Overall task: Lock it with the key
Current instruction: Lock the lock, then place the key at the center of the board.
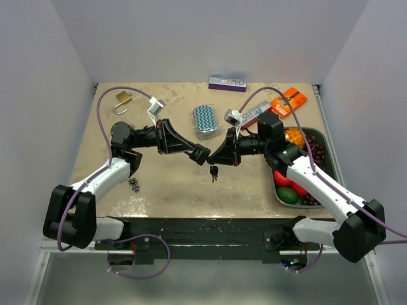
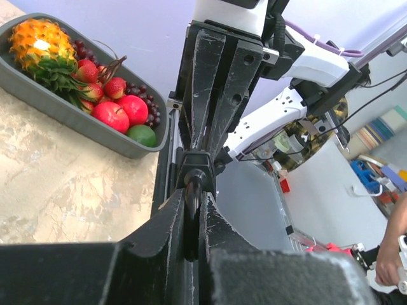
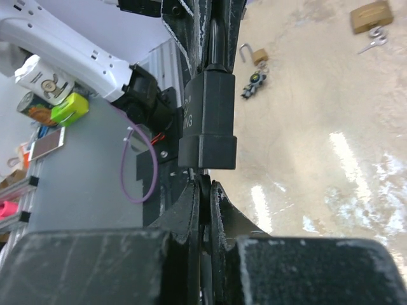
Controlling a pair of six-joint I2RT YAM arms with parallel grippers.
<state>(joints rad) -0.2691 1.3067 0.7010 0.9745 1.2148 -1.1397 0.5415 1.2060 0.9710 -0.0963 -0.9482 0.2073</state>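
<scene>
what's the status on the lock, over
Left pincer shut on black padlock, held above the table. Right pincer shut on key bunch at padlock's base, rest dangling. Nothing blocking them.

Grey fruit tray [image 2: 70, 115], chevron pouch [image 1: 205, 121], purple box [image 1: 227, 82], orange packet [image 1: 290, 100].

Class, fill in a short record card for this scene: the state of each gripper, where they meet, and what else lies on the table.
left gripper: shut on the black block-shaped padlock
right gripper: shut, tip at the padlock's other end; what it pinches is hidden
meeting place: above mid-table, tip to tip
dark key bunch: dangling just below the tips
brass padlock: far left, shackle open
grey fruit tray: right side, untouched
</scene>
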